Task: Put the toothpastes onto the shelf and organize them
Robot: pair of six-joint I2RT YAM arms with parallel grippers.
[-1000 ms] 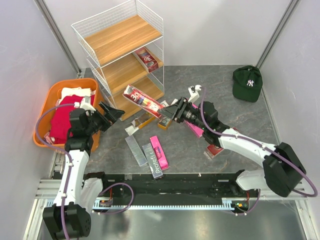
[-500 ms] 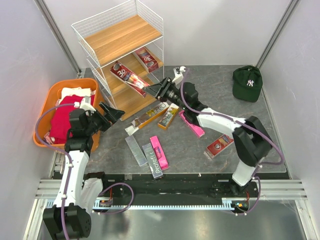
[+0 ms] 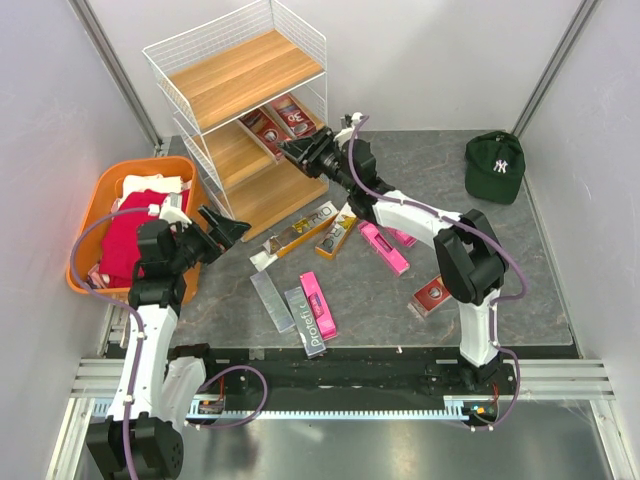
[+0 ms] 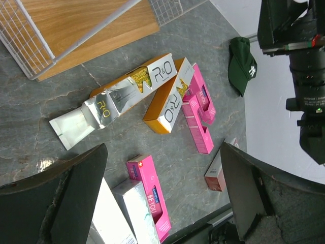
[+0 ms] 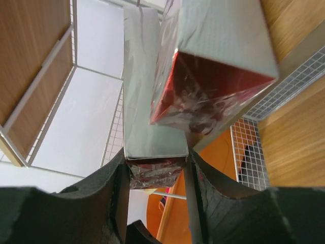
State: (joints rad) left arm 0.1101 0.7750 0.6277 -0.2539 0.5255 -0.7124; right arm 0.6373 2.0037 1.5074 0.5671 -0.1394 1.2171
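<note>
My right gripper (image 3: 298, 152) is shut on a dark red toothpaste box (image 3: 264, 129) and holds it on the middle board of the white wire shelf (image 3: 235, 75), beside another dark red box (image 3: 294, 113). In the right wrist view the held box (image 5: 152, 101) sits between my jaws, with the second box (image 5: 213, 56) next to it. My left gripper (image 3: 228, 228) is open and empty above the table's left. On the table lie gold-white boxes (image 3: 300, 232), pink boxes (image 3: 383, 247), silver boxes (image 3: 271, 300) and a dark red box (image 3: 432, 296). The left wrist view shows the gold (image 4: 127, 91) and pink (image 4: 150, 195) ones.
An orange basket (image 3: 100, 190) with red and white cloths stands left of the shelf. A dark green cap (image 3: 495, 165) lies at the back right. The shelf's bottom board (image 3: 270, 195) is bare near the loose boxes.
My right arm has carried the dark red box from above the table's middle up and left onto the shelf's middle board. The left arm has barely moved.
</note>
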